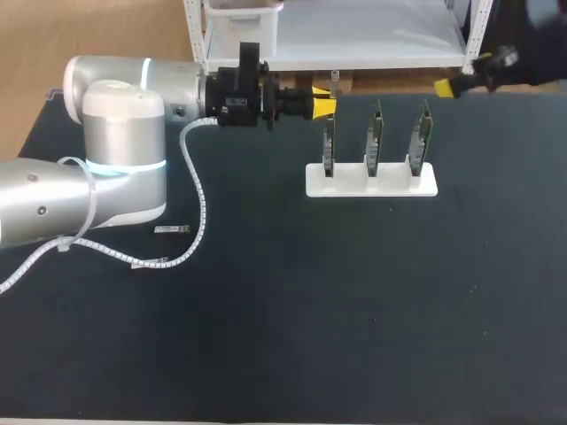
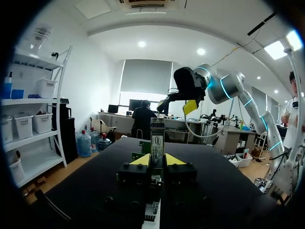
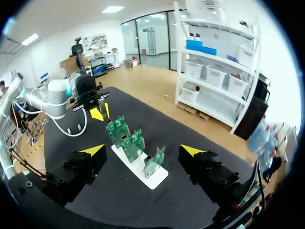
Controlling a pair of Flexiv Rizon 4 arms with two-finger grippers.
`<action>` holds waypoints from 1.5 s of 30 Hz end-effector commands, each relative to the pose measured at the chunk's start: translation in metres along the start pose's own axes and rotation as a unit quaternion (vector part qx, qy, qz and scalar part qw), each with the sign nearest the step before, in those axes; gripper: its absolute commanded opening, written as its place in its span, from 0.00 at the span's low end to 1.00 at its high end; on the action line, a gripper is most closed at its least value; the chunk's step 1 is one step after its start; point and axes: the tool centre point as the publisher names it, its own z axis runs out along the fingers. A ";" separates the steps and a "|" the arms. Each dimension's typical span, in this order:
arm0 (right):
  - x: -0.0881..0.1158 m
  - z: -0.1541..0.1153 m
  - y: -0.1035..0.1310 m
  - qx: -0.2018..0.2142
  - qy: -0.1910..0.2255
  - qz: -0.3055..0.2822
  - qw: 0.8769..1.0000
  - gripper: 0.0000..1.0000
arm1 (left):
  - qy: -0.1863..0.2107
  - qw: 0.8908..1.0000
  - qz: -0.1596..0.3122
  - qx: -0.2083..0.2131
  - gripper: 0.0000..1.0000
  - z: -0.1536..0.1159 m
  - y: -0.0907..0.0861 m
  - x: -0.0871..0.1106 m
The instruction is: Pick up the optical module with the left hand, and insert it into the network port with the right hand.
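Optical module point(image 1: 172, 229) held in left end effector, off tabletop point(image 1: 354, 310). Left end effector point(image 1: 321, 105) at leftmost network card point(image 1: 329, 146); optical module gripped. Right end effector point(image 1: 447, 86) released. Risk: if you nudge card, card holder point(image 1: 390, 181) may topple.

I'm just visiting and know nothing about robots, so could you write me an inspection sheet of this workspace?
Surface: flat black table.
Job's things: small silver optical module held in the left gripper; white holder with three green circuit boards standing upright in it.
Clutter: nothing seen.
Grippers: left gripper level, at the leftmost board's top, fingers nearly shut, holding the optical module; right gripper raised at the table's far edge, fingers wide open, empty.
Cables: white spiral-wrapped cable looping down along the left arm.
Surroundings: nothing seen reaching over the table.
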 end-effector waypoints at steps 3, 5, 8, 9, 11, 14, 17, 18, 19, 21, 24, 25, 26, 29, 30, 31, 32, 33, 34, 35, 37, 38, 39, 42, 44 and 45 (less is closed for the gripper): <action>-0.025 0.051 0.007 -0.364 0.041 -0.190 0.911 1.00 | -0.001 1.000 0.001 -0.002 0.00 0.000 -0.001 0.000; -0.030 0.059 0.012 -0.381 0.040 -0.200 0.902 1.00 | -0.001 1.000 0.001 -0.002 0.00 0.000 -0.001 0.000; -0.034 0.067 0.018 -0.398 0.036 -0.211 0.892 1.00 | -0.001 1.000 0.001 -0.002 0.00 0.000 -0.001 0.000; -0.034 0.069 0.020 -0.402 0.036 -0.214 0.890 1.00 | -0.001 1.000 0.001 -0.002 0.00 0.000 -0.001 0.000; -0.035 0.073 0.024 -0.409 0.034 -0.216 0.886 1.00 | -0.001 1.000 0.001 -0.002 0.00 0.000 -0.001 0.000; -0.036 0.077 0.028 -0.420 0.028 -0.214 0.881 1.00 | -0.001 1.000 0.001 -0.002 0.00 0.000 -0.001 0.000; -0.037 0.079 0.034 -0.427 0.022 -0.212 0.879 1.00 | -0.001 1.000 0.001 -0.002 0.00 0.000 -0.001 0.000; -0.037 0.080 0.036 -0.430 0.018 -0.209 0.878 1.00 | -0.001 1.000 0.001 -0.002 0.00 0.000 -0.001 0.000; -0.038 0.080 0.038 -0.433 0.015 -0.207 0.877 1.00 | -0.001 1.000 0.001 -0.002 0.00 0.000 -0.001 0.000; -0.038 0.081 0.042 -0.432 0.009 -0.206 0.878 1.00 | -0.001 1.000 0.001 -0.002 0.00 0.000 -0.001 0.000; -0.040 0.083 0.049 -0.421 0.000 -0.197 0.885 1.00 | -0.001 1.000 0.001 -0.002 0.00 0.000 -0.001 0.000; -0.040 0.083 0.051 -0.418 -0.005 -0.195 0.887 1.00 | -0.001 1.000 0.001 -0.002 0.00 0.000 -0.001 0.000; -0.040 0.083 0.053 -0.413 -0.010 -0.192 0.890 1.00 | -0.001 1.000 0.001 -0.002 0.00 0.000 -0.001 0.000; -0.042 0.085 0.057 -0.392 -0.021 -0.185 0.901 1.00 | -0.001 1.000 0.001 -0.002 0.00 0.000 -0.001 0.000; -0.042 0.086 0.058 -0.386 -0.024 -0.181 0.904 1.00 | -0.001 1.000 0.001 -0.002 0.00 0.000 -0.001 0.000; -0.042 0.086 0.060 -0.379 -0.027 -0.179 0.907 1.00 | -0.001 1.000 0.001 -0.002 0.00 0.000 -0.001 0.000; -0.043 0.087 0.061 -0.373 -0.031 -0.176 0.910 1.00 | -0.001 1.000 0.001 -0.002 0.00 0.000 -0.001 0.000; -0.043 0.087 0.062 -0.362 -0.034 -0.175 0.915 1.00 | -0.001 1.000 0.001 -0.002 0.00 0.000 -0.001 0.000; -0.043 0.088 0.063 -0.358 -0.037 -0.174 0.917 1.00 | -0.001 1.000 0.001 -0.002 0.00 0.000 -0.001 0.000; -0.044 0.088 0.063 -0.350 -0.043 -0.171 0.920 1.00 | -0.001 1.000 0.001 -0.002 0.00 0.000 -0.001 0.000; -0.044 0.089 0.065 -0.336 -0.051 -0.169 0.925 1.00 | -0.001 1.000 0.001 -0.002 0.00 0.000 -0.001 0.000; -0.044 0.089 0.066 -0.332 -0.056 -0.168 0.927 1.00 | -0.001 1.000 0.001 -0.002 0.00 0.000 -0.001 0.000; -0.044 0.090 0.067 -0.327 -0.059 -0.168 0.928 1.00 | -0.001 1.000 0.001 -0.002 0.00 0.000 -0.001 0.000; -0.044 0.091 0.070 -0.314 -0.066 -0.166 0.933 1.00 | -0.001 1.000 0.001 -0.002 0.00 0.000 -0.001 0.000; -0.044 0.093 0.072 -0.307 -0.068 -0.164 0.935 1.00 | -0.001 1.000 0.001 -0.002 0.00 0.000 -0.001 0.000; -0.045 0.094 0.073 -0.306 -0.069 -0.162 0.936 1.00 | -0.001 1.000 0.001 -0.002 0.00 0.000 -0.001 0.000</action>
